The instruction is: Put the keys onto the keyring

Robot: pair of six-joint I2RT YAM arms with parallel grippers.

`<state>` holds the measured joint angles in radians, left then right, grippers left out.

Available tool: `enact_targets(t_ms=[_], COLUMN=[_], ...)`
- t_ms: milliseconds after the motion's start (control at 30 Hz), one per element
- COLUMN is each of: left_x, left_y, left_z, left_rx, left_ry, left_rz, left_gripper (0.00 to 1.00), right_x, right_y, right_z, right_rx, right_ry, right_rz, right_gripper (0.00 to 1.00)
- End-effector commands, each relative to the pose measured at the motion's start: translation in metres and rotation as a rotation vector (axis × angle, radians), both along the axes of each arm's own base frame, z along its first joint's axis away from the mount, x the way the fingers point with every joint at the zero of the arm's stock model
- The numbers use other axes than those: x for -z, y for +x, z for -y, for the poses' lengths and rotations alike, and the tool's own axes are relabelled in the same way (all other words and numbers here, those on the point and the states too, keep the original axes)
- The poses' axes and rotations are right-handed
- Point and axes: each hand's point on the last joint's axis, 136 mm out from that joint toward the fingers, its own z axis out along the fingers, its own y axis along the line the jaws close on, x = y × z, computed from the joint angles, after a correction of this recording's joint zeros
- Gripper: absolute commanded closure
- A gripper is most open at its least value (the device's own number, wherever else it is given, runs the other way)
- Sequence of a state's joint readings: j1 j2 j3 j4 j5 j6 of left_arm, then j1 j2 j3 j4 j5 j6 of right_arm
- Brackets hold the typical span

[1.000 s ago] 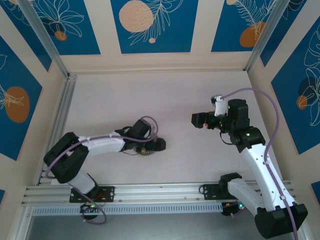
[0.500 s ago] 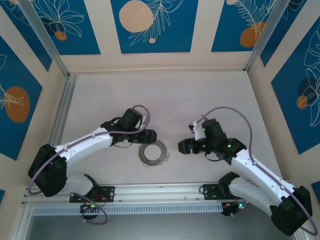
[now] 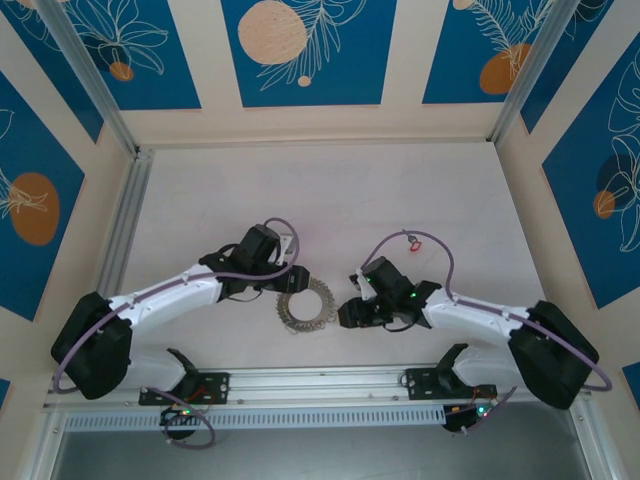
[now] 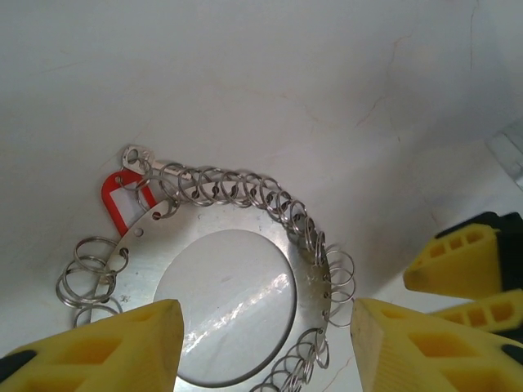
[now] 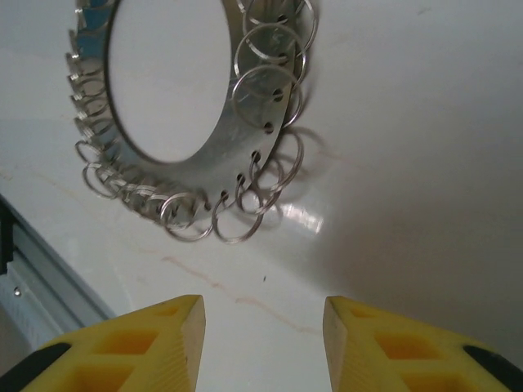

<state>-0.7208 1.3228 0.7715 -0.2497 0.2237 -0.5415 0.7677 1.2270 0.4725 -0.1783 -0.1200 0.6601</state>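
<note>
The left gripper (image 3: 296, 283) and right gripper (image 3: 348, 312) reach low over the near half of the white table (image 3: 400, 190). One keyring (image 3: 305, 305) lies flat between them. The left gripper is at its 11 o'clock and the right gripper at its 3 o'clock.

In the left wrist view the left gripper (image 4: 265, 314) is spread wide and grips nothing. The keyring (image 4: 163, 241) sits between its fingers. Small wire loops, too many to count, fringe the rim, with one red piece (image 4: 121, 200) at 10 o'clock. The right gripper's yellow fingers (image 4: 458, 257) show at 3 o'clock.

In the right wrist view the right gripper (image 5: 263, 314) is also spread and empty. The keyring (image 5: 245, 135) and wire loops lie beyond its tips, at 11 o'clock.
</note>
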Motion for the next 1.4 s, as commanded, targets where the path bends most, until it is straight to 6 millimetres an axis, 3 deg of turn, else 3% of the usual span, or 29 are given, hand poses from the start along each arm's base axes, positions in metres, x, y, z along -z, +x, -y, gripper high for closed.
enact_targets(t_ms=[0, 233, 633, 967, 1367], left_x=[-0.007, -0.002, -0.002, -0.011, -0.007], left_y=[0.004, 0.000, -0.002, -0.002, -0.003], left_z=[-0.001, -0.003, -0.003, -0.003, -0.003], left_rx=[-0.017, -0.012, -0.011, -0.012, -0.010], left_ry=[-0.041, -0.038, -0.047, -0.062, -0.059], left_rz=[0.042, 0.040, 0.045, 0.067, 0.065], left_gripper=[0.43, 0.42, 0.42, 0.42, 0.41], right_x=[-0.021, -0.014, 0.002, 0.008, 0.014], right_y=[0.021, 0.033, 0.021, 0.033, 0.035], right_z=[-0.027, -0.032, -0.019, -0.035, -0.030], right_rx=[-0.009, -0.004, 0.002, -0.019, -0.017], right_ry=[0.100, 0.112, 0.011, 0.024, -0.029], right_rz=[0.047, 0.035, 0.006, -0.007, -0.002], right_gripper=[0.57, 0.61, 0.60, 0.62, 0.80])
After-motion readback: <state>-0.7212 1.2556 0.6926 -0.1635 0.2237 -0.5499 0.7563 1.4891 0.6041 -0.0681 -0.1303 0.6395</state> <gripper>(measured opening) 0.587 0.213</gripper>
